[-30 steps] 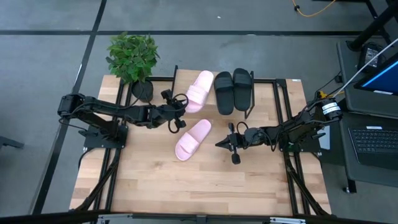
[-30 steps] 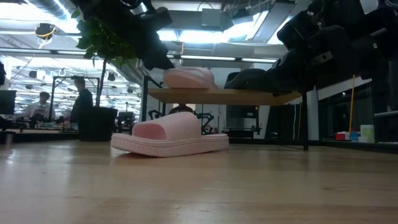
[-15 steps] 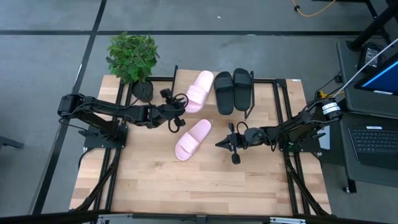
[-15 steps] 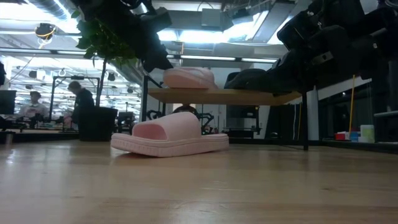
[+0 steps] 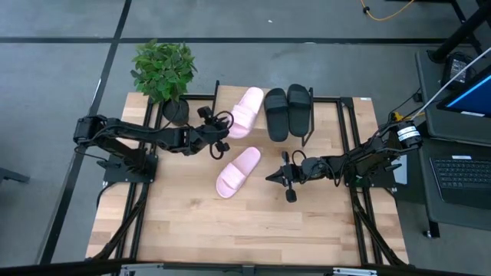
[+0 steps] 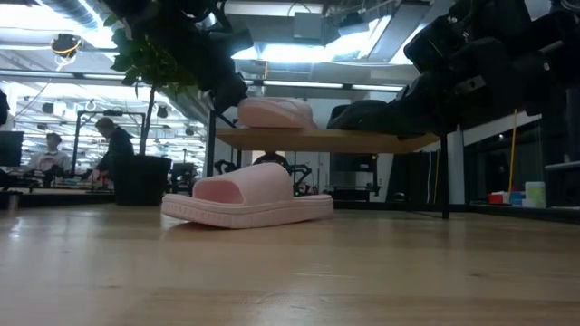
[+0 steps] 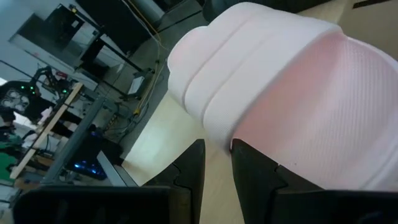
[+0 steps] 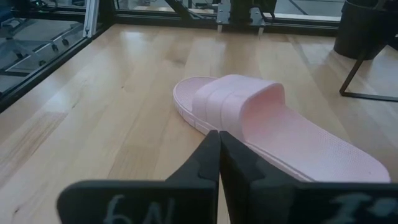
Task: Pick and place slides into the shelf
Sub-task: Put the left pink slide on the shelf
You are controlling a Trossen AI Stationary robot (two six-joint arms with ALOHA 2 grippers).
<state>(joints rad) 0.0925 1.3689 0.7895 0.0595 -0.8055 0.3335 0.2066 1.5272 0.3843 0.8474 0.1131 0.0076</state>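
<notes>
The slides are four open-toe sandals with one wide strap. One pink slide (image 5: 246,113) and two black slides (image 5: 287,113) lie side by side on the shelf (image 5: 326,119); the second pink slide (image 5: 237,171) lies on the light wood worktop (image 5: 230,230), in front of the shelf. A potted plant (image 5: 163,73) stands at the far left corner. The left tool (image 5: 219,132) is partly open at the strap of the pink slide on the shelf, holding nothing. The right tool (image 5: 271,175) is fully closed, empty, just beside the pink slide on the worktop.
</notes>
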